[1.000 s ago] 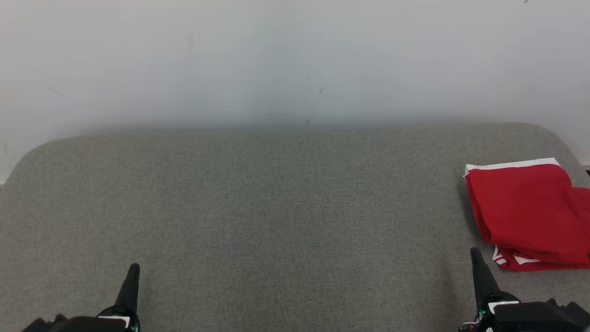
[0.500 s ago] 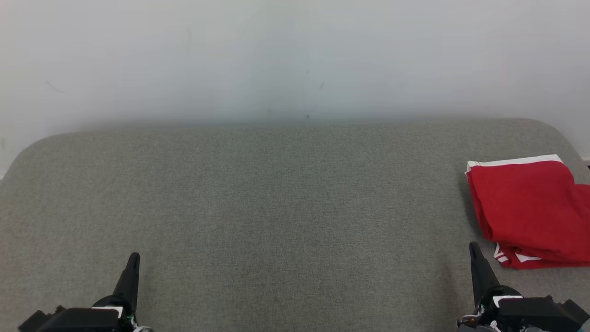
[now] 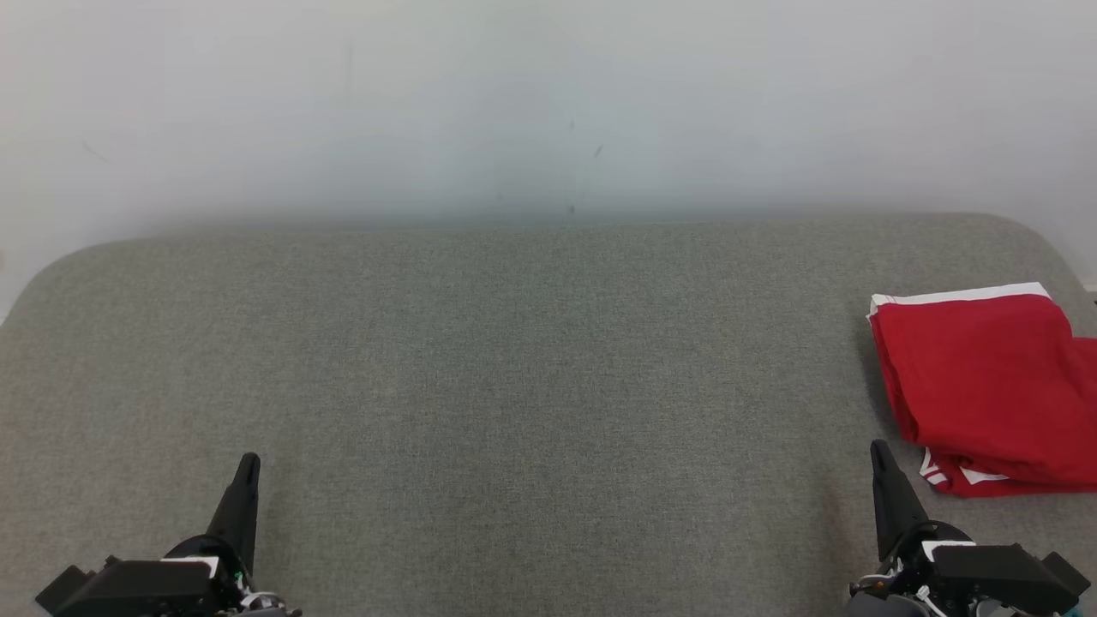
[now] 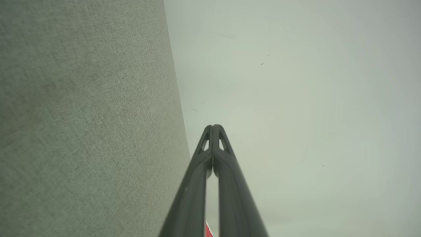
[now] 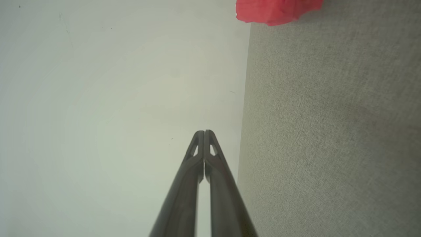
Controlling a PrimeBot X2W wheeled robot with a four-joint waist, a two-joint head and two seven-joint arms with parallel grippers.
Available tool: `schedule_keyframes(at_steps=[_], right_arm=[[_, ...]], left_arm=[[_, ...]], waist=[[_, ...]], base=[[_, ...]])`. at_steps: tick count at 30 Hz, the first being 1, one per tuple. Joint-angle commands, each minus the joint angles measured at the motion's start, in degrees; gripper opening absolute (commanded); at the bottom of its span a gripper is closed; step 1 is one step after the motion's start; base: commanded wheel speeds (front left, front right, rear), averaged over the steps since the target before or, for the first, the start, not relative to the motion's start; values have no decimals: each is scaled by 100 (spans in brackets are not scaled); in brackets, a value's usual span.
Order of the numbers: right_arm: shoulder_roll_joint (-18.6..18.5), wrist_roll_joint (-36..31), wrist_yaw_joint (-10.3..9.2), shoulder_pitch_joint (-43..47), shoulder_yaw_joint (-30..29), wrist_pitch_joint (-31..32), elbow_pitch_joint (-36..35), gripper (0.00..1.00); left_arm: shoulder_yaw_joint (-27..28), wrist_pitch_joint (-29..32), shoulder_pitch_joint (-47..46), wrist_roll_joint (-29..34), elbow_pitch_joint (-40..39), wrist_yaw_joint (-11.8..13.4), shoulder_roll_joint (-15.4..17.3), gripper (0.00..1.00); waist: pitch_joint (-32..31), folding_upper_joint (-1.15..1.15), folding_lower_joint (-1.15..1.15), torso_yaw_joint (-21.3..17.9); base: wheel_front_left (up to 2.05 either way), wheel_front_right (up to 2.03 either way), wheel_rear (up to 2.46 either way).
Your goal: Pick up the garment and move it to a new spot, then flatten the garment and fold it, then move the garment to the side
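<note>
Head view: left hand (image 3: 247, 467) at lower left, fingers pressed together, holding nothing, tip pointing up the frame. Right hand (image 3: 878, 452) at lower right, likewise closed and empty. Its tip is just beside the near-left corner of the garment (image 3: 977, 377) but apart from it. Both wrist views agree: each pair of fingers meets at the tip with no cloth between.

Garment: red with white trim, lying at the right edge of the frame on the grey cloth-covered desk (image 3: 548, 386), partly cut off by the frame. It reads as folded: stacked layers, a straight white band along the far edge, and a white-striped layer peeking out at the near edge. In the right wrist view it is a red lump at the top of the frame, on the desk side.

Judgement: both hands sit low and symmetric, off the cloth, which looks like a rest pose. A folded pile placed at the desk's right side suggests the move-aside step is done, or nearly so. Pale wall (image 3: 548, 103) behind.
</note>
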Motion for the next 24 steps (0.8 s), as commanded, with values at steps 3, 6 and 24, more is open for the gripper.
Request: schedule_keyframes(at_steps=[3, 6, 24], right_arm=[[-10, 15, 8, -27, 3, 9, -18, 0], [-11, 16, 8, -26, 3, 9, -18, 0], [-10, 17, 8, -26, 3, 8, -18, 0]], left_arm=[[5, 14, -27, -23, 3, -14, -8, 0], [6, 14, -27, -23, 2, -14, -8, 0], [3, 13, -27, -24, 1, -14, -8, 0]], waist=[[-1, 0, 0, 0], [-1, 0, 0, 0], [0, 0, 0, 0]], base=[[0, 0, 0], [0, 0, 0], [0, 0, 0]])
